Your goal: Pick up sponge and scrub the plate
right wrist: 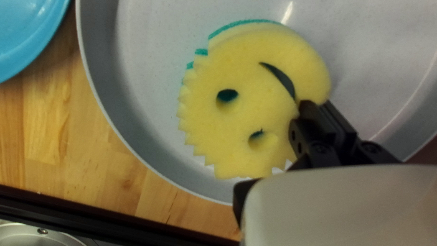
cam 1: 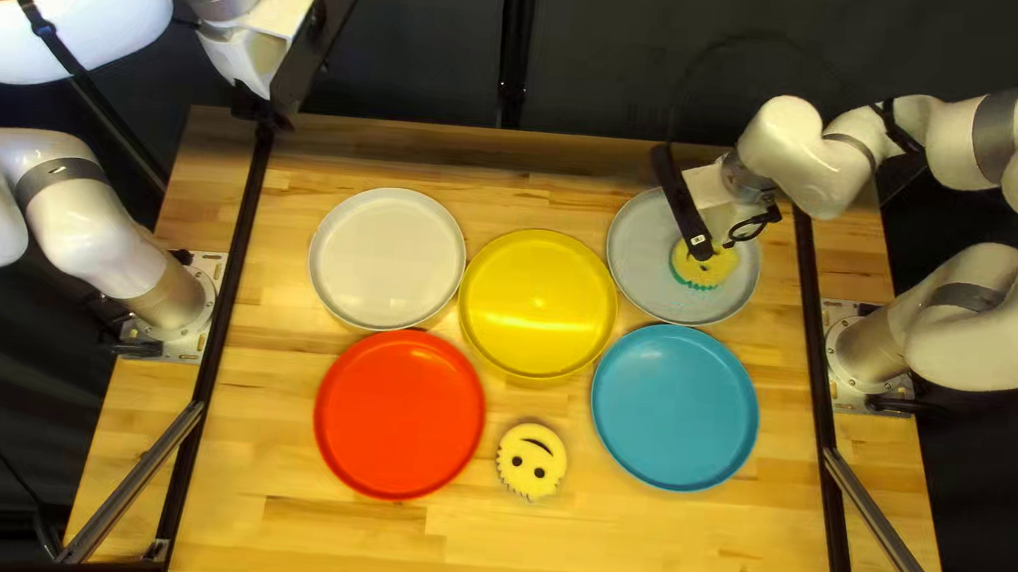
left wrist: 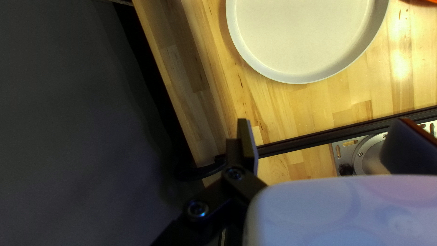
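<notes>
Currently, my R gripper (right wrist: 317, 105) is nearly closed, edge of sponge (right wrist: 205, 114) pinched at its tips; press lightly, sweep approx. flat across grey plate (right wrist: 141, 86) beneath, w/ overlapping strokes

Behind the far edge of the wooden table (cam 1: 327, 546) there hangs a dark curtain (cam 1: 420, 45), and light is shining on the wood

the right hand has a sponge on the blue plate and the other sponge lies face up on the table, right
Not blue: the right hand has its sponge on the grey plate, as the right wrist view shows. The rest is right.
</notes>
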Controlling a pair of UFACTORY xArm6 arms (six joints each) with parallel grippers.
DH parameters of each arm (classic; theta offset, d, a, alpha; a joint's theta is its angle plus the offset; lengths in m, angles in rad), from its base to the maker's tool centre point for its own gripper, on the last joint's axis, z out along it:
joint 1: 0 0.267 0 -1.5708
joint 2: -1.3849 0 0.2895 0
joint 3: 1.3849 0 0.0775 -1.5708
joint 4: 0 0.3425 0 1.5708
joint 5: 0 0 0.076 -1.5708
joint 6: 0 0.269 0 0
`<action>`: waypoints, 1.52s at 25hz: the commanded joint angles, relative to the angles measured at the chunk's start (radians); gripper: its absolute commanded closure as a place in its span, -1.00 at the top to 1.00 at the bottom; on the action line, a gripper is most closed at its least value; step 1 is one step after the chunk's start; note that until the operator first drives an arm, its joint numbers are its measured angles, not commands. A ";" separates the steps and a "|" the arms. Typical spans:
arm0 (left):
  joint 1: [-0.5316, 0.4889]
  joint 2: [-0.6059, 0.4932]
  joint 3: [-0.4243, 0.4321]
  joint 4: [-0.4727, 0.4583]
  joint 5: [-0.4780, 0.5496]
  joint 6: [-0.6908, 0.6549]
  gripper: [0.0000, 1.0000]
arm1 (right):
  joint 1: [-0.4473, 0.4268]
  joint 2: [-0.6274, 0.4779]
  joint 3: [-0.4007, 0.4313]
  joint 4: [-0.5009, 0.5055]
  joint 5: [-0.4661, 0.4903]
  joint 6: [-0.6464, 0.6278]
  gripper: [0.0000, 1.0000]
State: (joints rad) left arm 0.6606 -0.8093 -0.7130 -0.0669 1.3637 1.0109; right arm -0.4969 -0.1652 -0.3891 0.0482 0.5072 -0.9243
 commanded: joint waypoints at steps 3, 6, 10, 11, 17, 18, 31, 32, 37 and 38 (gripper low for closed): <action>0.000 0.000 0.000 0.000 0.000 0.000 1.00 | 0.027 0.075 -0.079 0.013 -0.026 0.003 -1.00; 0.000 0.000 0.000 0.000 0.000 0.000 1.00 | 0.033 0.086 -0.080 0.020 -0.043 0.000 -1.00; 0.000 0.000 0.000 0.000 0.000 0.000 1.00 | 0.013 0.041 -0.022 0.021 -0.050 -0.021 -1.00; 0.000 0.000 0.000 0.000 0.000 0.000 1.00 | 0.001 0.017 0.002 0.016 -0.045 -0.025 -1.00; 0.000 0.000 0.000 0.000 0.000 0.000 1.00 | -0.074 -0.067 0.094 -0.018 -0.021 -0.049 -1.00; 0.000 0.000 0.000 0.000 0.000 0.000 1.00 | -0.101 -0.103 0.117 -0.026 0.000 -0.057 -1.00; 0.000 0.000 0.000 0.000 0.000 0.000 1.00 | -0.114 -0.077 0.069 -0.043 0.026 -0.013 -1.00; 0.000 0.000 0.000 0.000 0.000 0.000 1.00 | -0.106 -0.065 0.059 -0.040 0.021 -0.010 -1.00; 0.000 0.000 0.000 0.000 0.000 0.000 1.00 | -0.041 0.022 -0.029 -0.023 -0.002 0.014 -1.00; 0.000 0.000 0.000 0.000 0.000 0.000 1.00 | -0.028 0.031 -0.045 -0.021 -0.002 0.018 -1.00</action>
State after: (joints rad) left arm 0.6606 -0.8093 -0.7130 -0.0669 1.3637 1.0109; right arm -0.5494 -0.1580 -0.4037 0.0211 0.5108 -0.9161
